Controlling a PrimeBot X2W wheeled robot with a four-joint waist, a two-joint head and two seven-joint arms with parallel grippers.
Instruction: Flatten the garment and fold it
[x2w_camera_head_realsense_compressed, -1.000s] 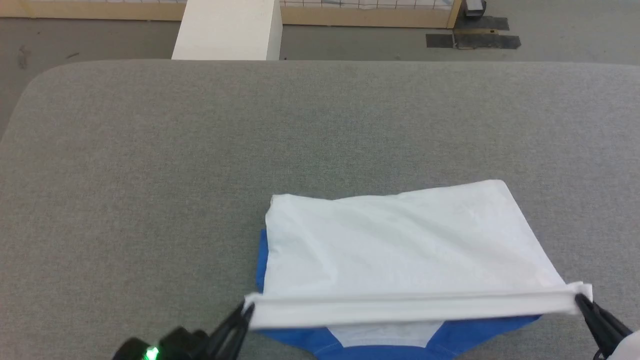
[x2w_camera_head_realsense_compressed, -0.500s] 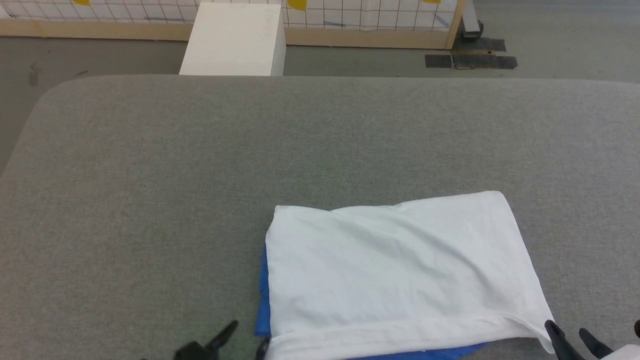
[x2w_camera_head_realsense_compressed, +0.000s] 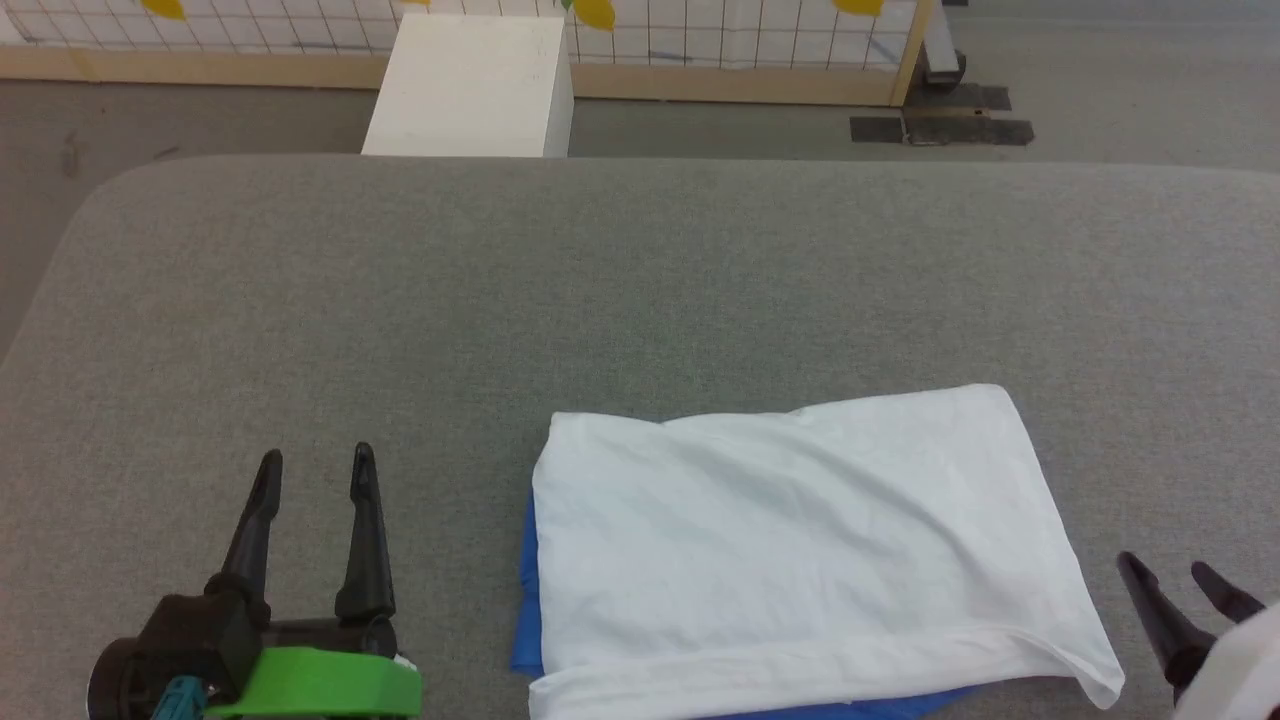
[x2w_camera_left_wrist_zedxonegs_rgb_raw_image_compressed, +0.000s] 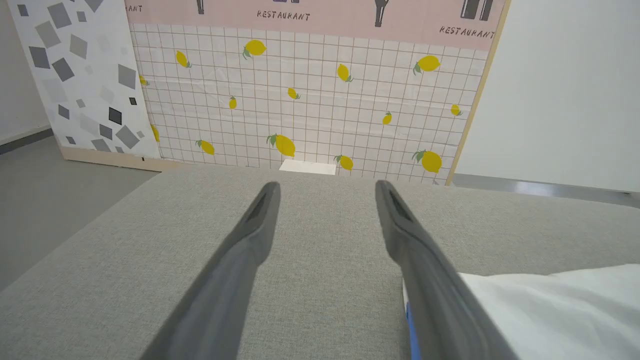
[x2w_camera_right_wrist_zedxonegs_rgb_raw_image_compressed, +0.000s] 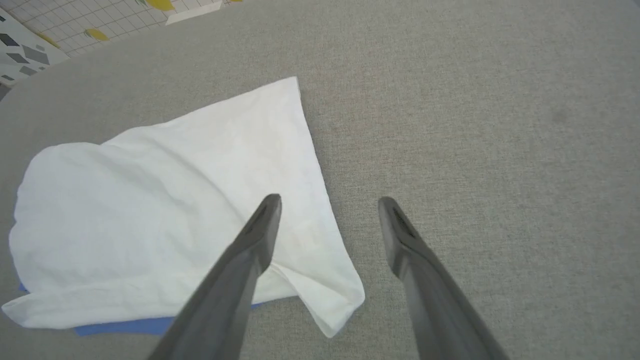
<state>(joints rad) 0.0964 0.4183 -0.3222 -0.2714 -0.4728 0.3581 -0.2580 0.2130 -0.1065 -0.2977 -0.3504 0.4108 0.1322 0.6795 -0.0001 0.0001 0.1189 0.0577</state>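
Folded raglan shirt (x2w_camera_head_realsense_compressed: 790, 540) on a grey table (x2w_camera_head_realsense_compressed: 600, 280), left gripper (x2w_camera_head_realsense_compressed: 316, 452) and right gripper (x2w_camera_head_realsense_compressed: 1162, 563) both spread and empty beside it; its loose near-right corner probably wants gentle squaring.

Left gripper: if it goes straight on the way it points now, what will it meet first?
Nothing close: the left gripper points over the grey table, with the garment off to its right. Beyond the far edge the white box lies roughly in line, though depth is unclear.
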